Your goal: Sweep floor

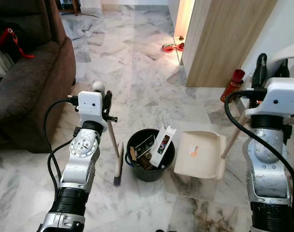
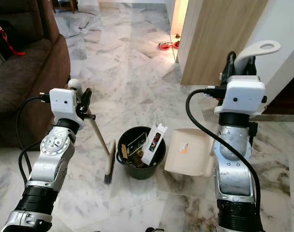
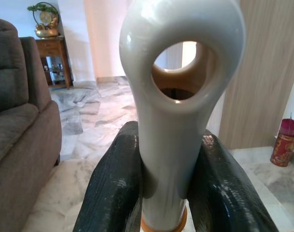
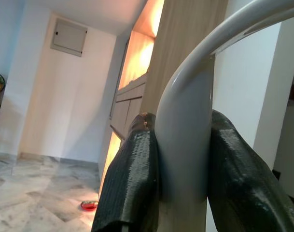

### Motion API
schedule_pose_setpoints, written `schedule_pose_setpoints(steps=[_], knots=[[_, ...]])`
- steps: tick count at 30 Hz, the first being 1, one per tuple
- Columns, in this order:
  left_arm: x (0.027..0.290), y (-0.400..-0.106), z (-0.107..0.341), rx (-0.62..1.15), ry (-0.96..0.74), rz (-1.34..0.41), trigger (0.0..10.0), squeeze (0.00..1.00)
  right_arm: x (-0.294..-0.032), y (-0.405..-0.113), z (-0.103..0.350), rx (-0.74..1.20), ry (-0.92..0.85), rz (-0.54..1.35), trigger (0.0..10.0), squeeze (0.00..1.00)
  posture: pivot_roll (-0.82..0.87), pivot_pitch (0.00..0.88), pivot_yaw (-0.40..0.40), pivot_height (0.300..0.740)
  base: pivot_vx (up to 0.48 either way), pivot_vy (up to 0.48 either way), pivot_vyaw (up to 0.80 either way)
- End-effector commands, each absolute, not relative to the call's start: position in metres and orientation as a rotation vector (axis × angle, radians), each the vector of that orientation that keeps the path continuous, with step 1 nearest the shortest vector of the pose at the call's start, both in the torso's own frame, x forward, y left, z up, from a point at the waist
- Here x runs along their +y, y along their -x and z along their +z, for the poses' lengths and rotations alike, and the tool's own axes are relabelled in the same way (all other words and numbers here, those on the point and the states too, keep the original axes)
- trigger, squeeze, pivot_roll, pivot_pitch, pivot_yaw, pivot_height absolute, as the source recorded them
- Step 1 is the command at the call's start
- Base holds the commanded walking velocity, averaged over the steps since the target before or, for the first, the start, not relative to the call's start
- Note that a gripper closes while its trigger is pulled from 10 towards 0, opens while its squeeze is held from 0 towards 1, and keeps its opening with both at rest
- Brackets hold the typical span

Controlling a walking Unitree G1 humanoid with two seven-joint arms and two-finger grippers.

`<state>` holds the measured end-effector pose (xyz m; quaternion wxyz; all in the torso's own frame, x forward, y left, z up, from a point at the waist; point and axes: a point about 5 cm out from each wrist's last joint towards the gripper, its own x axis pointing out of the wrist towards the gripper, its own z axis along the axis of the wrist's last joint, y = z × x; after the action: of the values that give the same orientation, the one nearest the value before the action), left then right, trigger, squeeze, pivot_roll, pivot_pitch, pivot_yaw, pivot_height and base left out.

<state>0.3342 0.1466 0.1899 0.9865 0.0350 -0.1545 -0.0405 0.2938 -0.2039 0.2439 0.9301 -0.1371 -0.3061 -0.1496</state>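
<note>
My left gripper (image 1: 107, 109) is shut on a broom's white, holed handle top (image 3: 178, 96), with its black fingers (image 3: 113, 188) on either side. The wooden shaft (image 1: 114, 140) slants down to the brush head (image 1: 117, 180), which rests on the marble floor just left of a black bin (image 1: 132, 140). The bin holds rubbish, including a white carton (image 1: 163, 141). My right gripper (image 2: 241, 67) is shut on the curved white handle (image 4: 185, 145) of a cream dustpan (image 1: 200, 154). The dustpan sits on the floor right of the bin.
A brown sofa (image 1: 26, 82) stands close on the left. A wooden cabinet (image 1: 224, 38) rises at the back right, with a red bottle (image 1: 232, 84) at its foot. Small red items (image 1: 170, 47) lie further back. Open marble floor stretches ahead.
</note>
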Motion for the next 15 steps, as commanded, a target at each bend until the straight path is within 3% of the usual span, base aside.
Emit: schedule_pose_setpoints(steps=[1,15], knots=[[0.144,-0.33,0.202,-0.374,-0.075,-0.093,10.0,0.0,-0.207,-0.29,0.249,-0.666,0.265,-0.324,10.0,0.0,0.12,0.138,-0.053,0.74,0.0,0.0,0.0],[0.138,-0.329,0.197,-0.355,-0.062,-0.126,10.0,0.0,-0.213,-0.299,0.232,-0.58,0.12,-0.336,10.0,0.0,0.12,0.139,-0.05,0.74,0.0,0.0,0.0]])
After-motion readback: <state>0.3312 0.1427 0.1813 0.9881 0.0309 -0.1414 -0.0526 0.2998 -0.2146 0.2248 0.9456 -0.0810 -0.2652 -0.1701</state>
